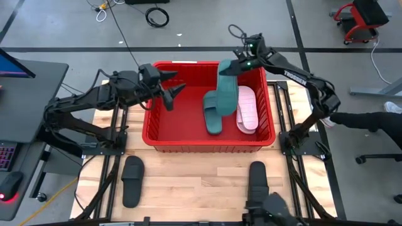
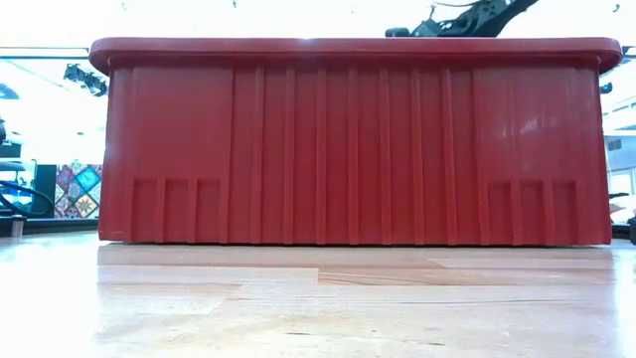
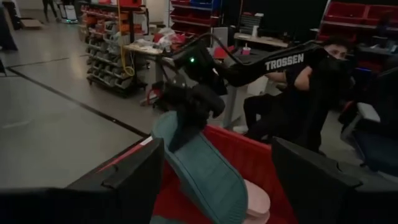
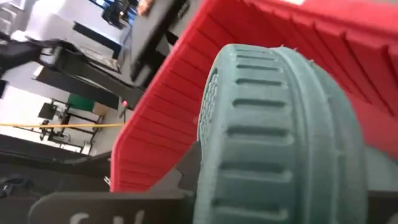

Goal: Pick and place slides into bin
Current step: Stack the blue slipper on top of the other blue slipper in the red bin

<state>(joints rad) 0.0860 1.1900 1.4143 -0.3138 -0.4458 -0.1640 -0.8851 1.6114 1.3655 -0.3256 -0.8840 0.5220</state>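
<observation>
The red bin (image 1: 157,119) stands mid-table. My right gripper (image 1: 231,68) is over its far side, shut on a dark teal slide (image 1: 227,85) that reaches down into the bin. A second teal slide (image 1: 213,116) and two pale pink slides (image 1: 247,110) lie on the bin floor. Two black slides (image 1: 132,179) (image 1: 257,179) lie flat on the table near the front edge. My left gripper (image 1: 176,85) is open and empty above the bin's left rim. The low view shows only the bin's front wall (image 2: 348,149). My right gripper holds the teal slide by its upper end (image 3: 166,127), coming from the right at the bin's far side. The slide hangs tilted below the fingers, its sole (image 3: 205,171) toward the left arm. Whether its lower end touches the slides below cannot be told.
The bin's left half (image 1: 173,119) is bare floor. A seated person (image 3: 323,74) is off to the right of the table. Arm bases and frames stand at the table's left and right edges.
</observation>
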